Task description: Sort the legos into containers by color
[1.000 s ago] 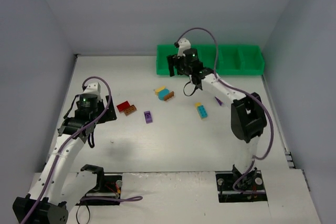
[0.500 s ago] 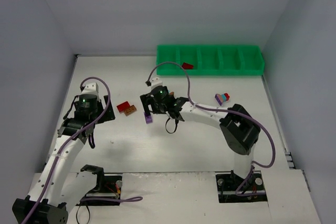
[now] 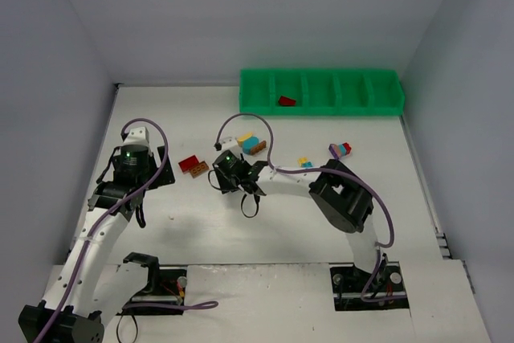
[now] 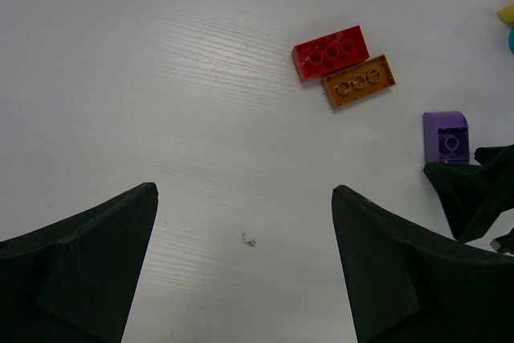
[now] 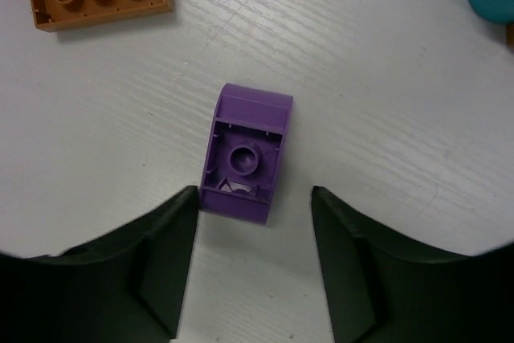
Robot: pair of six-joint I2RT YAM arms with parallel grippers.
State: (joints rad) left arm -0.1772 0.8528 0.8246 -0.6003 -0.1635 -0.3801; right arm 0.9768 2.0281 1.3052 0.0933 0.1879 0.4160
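A purple lego [image 5: 245, 162] lies hollow side up on the white table. My right gripper [image 5: 253, 198] hangs low over it, open. The brick's near end lies just between the fingertips, close to the left one. In the top view the right gripper [image 3: 227, 172] covers that brick. A red lego [image 4: 330, 51] and a brown lego [image 4: 359, 80] lie side by side to its left. My left gripper [image 4: 245, 190] is open over bare table, near the left side [image 3: 132, 162]. The green containers [image 3: 321, 108] stand at the back, with one red lego [image 3: 287, 101] in the second compartment.
A yellow, blue and brown stack [image 3: 251, 144] sits just behind the right gripper. A yellow and blue brick [image 3: 306, 163] shows beside the right forearm. A purple, blue and red stack [image 3: 340, 149] lies further right. The left wrist view shows the right gripper's fingers [image 4: 474, 190] beside the purple lego [image 4: 446, 134].
The right arm has swung from the green containers, where a red lego now lies, down to the purple lego, and its jaws have narrowed. The left arm has not moved.
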